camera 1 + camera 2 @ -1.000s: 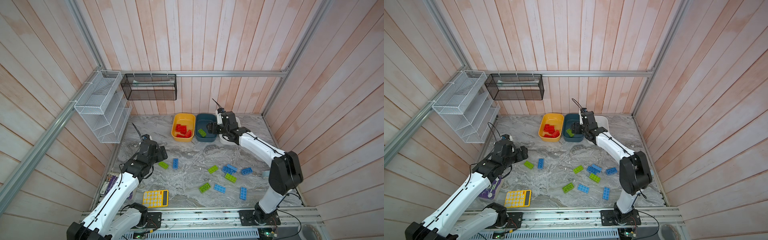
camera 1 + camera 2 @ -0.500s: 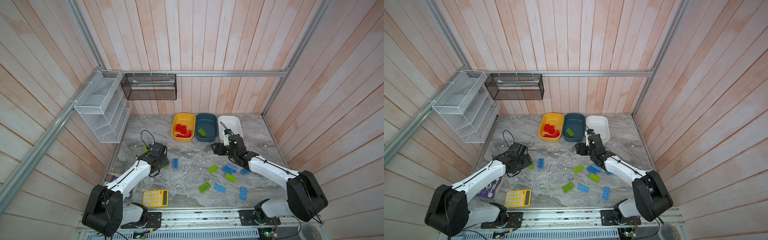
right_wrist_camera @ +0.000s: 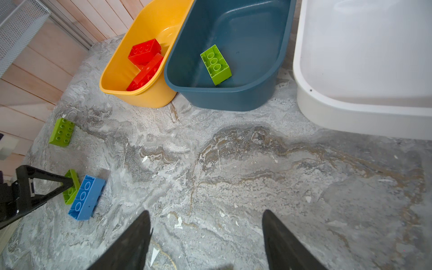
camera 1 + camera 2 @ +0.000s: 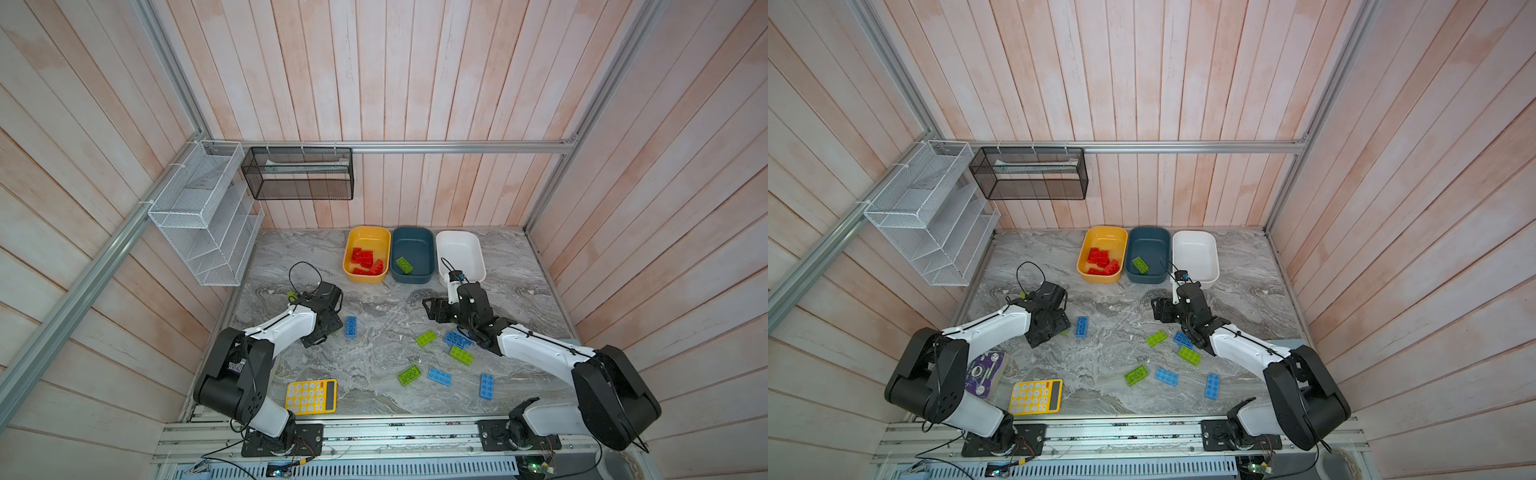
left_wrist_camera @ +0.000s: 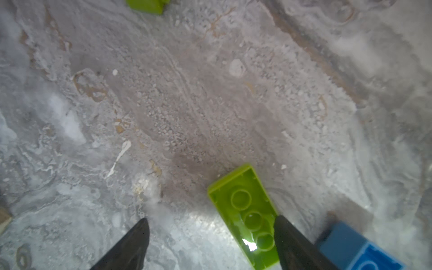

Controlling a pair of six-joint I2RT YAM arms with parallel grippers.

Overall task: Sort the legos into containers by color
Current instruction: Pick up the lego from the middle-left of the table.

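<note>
The left jaws stand wide apart, low over the worktop (image 5: 187, 105), gripping nothing. Between them, well off-centre, lies a lime green brick (image 5: 243, 205), underside up, with its hollow moulded shell and three round tubes showing. One finger (image 5: 297, 245) sits at its long edge, apparently touching; the other finger (image 5: 131, 245) stands clear of it. Just outside the touching finger rests a light blue brick (image 5: 350, 252).

The right jaws are also open and hold nothing, above bare grey-veined, matte marbling. Ahead of them three smooth, round-cornered plastic tubs stand side by side:
- the yellow tub (image 3: 145, 98) holds glossy red bricks (image 3: 145, 50);
- the teal tub (image 3: 222, 98) holds one lime brick (image 3: 215, 64), hollow side up;
- the white tub (image 3: 350, 121) is nearest these jaws.

Behind the right jaws, alongside the forearm, loose bricks (image 4: 460, 355) — lime and blue, studs up — lie scattered.
</note>
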